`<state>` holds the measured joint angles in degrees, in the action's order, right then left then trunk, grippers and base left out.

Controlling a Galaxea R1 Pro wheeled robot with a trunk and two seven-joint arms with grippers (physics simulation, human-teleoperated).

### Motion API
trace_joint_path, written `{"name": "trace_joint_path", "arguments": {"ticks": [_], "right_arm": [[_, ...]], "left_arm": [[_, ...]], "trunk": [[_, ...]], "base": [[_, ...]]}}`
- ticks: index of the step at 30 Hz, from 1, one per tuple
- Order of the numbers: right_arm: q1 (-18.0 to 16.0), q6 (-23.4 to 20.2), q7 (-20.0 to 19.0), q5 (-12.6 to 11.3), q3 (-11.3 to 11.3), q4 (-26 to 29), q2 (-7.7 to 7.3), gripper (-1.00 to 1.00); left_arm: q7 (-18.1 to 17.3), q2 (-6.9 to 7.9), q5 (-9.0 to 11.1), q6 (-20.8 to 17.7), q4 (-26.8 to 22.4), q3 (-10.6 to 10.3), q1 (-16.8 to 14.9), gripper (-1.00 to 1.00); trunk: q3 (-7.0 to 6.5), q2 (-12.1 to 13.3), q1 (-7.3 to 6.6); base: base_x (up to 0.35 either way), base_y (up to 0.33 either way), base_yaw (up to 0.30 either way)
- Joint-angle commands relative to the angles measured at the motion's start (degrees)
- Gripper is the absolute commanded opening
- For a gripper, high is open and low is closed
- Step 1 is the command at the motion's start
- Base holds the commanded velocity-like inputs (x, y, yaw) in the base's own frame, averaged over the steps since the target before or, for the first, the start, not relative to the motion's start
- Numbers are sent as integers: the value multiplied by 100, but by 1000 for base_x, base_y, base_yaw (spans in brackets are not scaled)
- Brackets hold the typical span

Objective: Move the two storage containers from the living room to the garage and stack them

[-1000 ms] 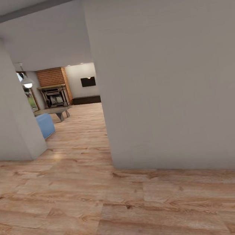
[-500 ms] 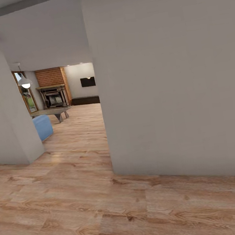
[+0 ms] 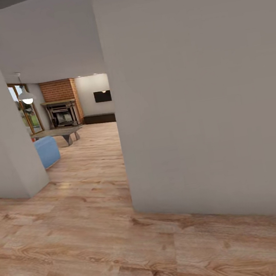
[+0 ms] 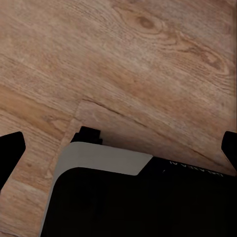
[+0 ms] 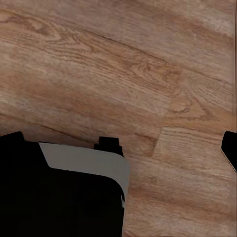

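A broad grey wall at your 1 o'clock blocks most of the living room from you; you see it through a narrow gap at 11 o'clock. A second wall at 10 o'clock cuts off the blue sofa, leaving you one corner. The fireplace and the low cabinet are too far for detail. In each wrist view, the left pincer and right pincer show you just dark fingertip slivers at the frame edges, the robot's dark base covering the floor beneath.
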<state>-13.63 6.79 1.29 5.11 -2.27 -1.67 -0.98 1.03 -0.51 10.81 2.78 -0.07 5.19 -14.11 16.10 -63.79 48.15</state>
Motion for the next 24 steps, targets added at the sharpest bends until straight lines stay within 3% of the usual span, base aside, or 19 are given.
{"name": "trace_joint_path", "arguments": {"ticks": [1,24], "right_arm": [[-8,29,15,47,-15,-18,-4,100],[-8,26,80,43,-8,-18,40,100]], "left_arm": [[11,-2,-3,19,3,44,-4,100],[12,-2,8,-23,7,44,-4,100]], "trunk": [[7,-4,4],[7,-4,4]], "base": [[322,0,0],[322,0,0]]}}
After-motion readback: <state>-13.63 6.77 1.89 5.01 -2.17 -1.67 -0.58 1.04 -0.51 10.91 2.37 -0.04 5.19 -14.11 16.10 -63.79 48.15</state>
